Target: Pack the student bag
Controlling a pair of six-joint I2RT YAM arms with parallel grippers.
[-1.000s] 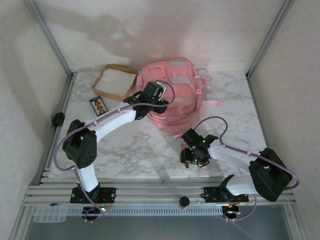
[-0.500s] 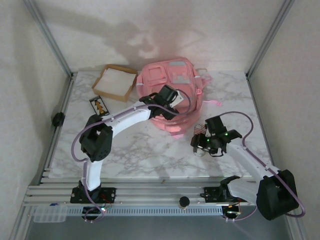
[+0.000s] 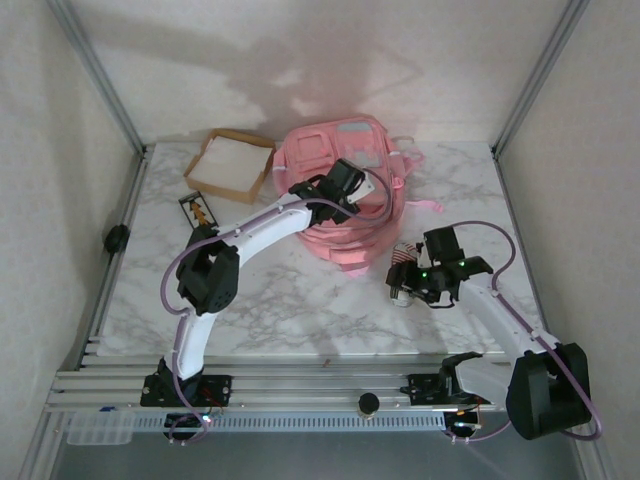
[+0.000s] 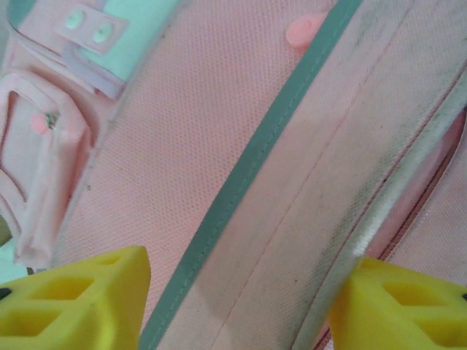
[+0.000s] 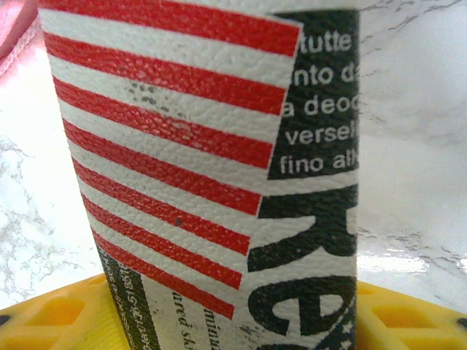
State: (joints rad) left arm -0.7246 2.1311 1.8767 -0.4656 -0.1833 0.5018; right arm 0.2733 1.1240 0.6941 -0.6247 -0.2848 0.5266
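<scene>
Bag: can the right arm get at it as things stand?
Probably yes: the bag lies just beyond the right gripper, bare table between, but that gripper is shut on a striped can.

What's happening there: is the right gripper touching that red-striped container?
Touching. In the right wrist view the red-striped container sits wedged between the yellow fingers of the right gripper, no gap either side.

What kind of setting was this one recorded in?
Probably a lab test cell: a marble-look table boxed in by white panels on an aluminium frame, left arm and right arm bolted on.
</scene>
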